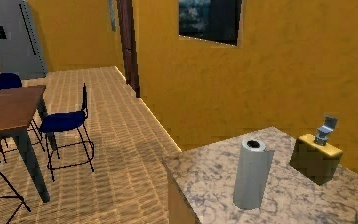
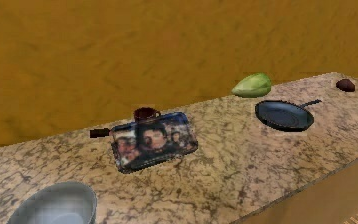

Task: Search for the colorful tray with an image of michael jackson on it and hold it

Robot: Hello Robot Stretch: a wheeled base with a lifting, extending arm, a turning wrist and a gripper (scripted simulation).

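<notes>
Arm side view: we see the colourful tray (image 2: 155, 142), printed with pictures of figures, lying flat on the speckled stone table (image 2: 247, 165), left of the middle and near the table's far edge. Just behind the tray stands a dark red cup (image 2: 146, 114), and a small dark thing (image 2: 100, 132) lies just beyond the tray's left corner. Well apart to the right lie a dark frying pan (image 2: 283, 115), its handle pointing up and to the right, a pale green leafy lump (image 2: 252, 86) at the far edge, and a small dark red thing (image 2: 345, 85). A grey metal bowl (image 2: 55, 205) sits at the bottom left. An orange wall (image 2: 137, 50) rises behind the table. We cannot tell the state of the claw, nor where the tray lies relative to it. Forward view: a white paper roll (image 1: 253, 173) stands upright on the table corner beside a mustard block with a grey top (image 1: 318, 155). Farther off stand a wooden dining table (image 1: 12, 108), blue chairs (image 1: 65, 122), a grey fridge (image 1: 17, 38) and a dark wall picture (image 1: 209, 20).
</notes>
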